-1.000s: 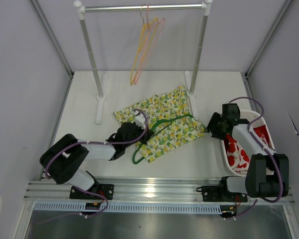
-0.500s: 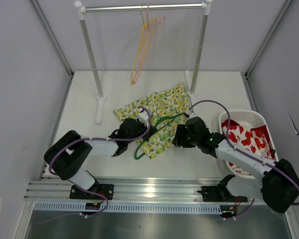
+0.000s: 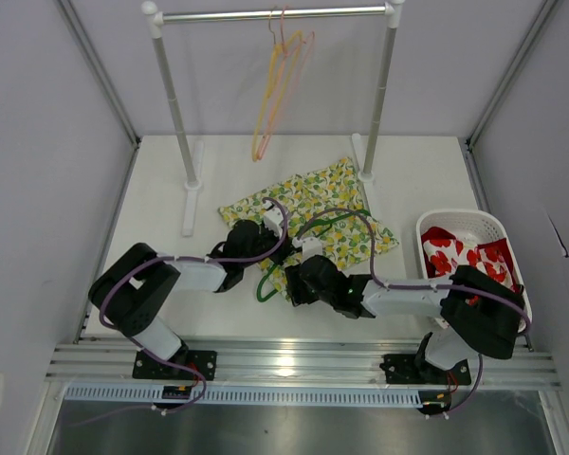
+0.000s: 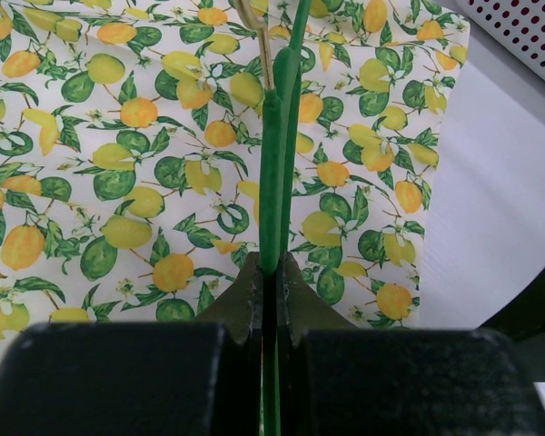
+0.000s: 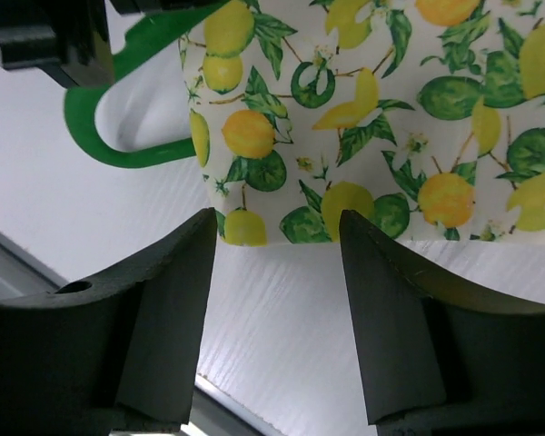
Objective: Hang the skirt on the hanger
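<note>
The lemon-print skirt (image 3: 313, 204) lies flat on the white table, and also shows in the left wrist view (image 4: 145, 154) and the right wrist view (image 5: 372, 118). A green hanger (image 3: 337, 221) lies across it; its end loop (image 5: 127, 136) sticks out past the skirt's near-left hem. My left gripper (image 3: 259, 243) is shut on the green hanger's bar (image 4: 274, 182). My right gripper (image 3: 302, 281) is open and empty, low over the table just in front of the skirt's near hem corner (image 5: 245, 227).
A clothes rail (image 3: 275, 14) stands at the back with pink and yellow hangers (image 3: 275, 90) on it. A white basket (image 3: 465, 224) with red-and-white cloth (image 3: 455, 261) sits at the right. The right arm reaches leftwards across the table's front.
My right arm has swung from the basket leftwards across the table to the skirt's near-left hem. The left gripper has held the green hanger, shifting slightly.
</note>
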